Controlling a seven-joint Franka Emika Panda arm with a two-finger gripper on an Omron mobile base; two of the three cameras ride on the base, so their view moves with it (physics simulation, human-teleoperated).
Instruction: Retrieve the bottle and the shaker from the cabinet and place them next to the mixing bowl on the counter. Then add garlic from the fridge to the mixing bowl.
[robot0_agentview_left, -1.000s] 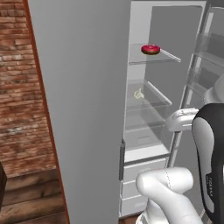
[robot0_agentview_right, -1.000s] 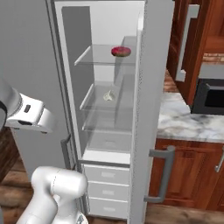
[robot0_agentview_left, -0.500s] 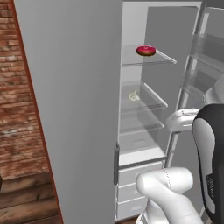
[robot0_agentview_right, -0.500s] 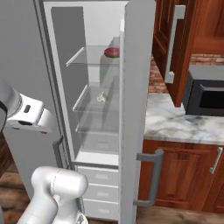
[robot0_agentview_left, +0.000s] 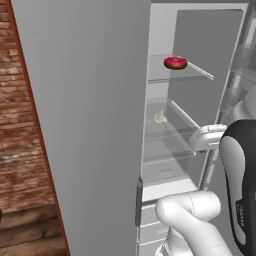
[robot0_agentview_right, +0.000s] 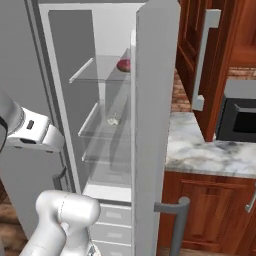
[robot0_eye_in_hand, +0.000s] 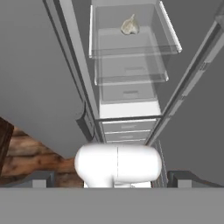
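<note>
The step in hand looks like the last one, fetching garlic from the fridge, whose door stands open. From the left: a brick wall flanks the fridge's grey side; inside, the garlic lies on the middle glass shelf, about halfway back, also seen pale and small from the right base camera and from the hand camera. One shelf up sits a red doughnut. The end effector hangs well short of the shelves, jaws spread wide and holding nothing. Next it must reach in between the shelves, over the garlic. The open door crowds the right side; beyond it lie a marble tabletop and a microwave.
</note>
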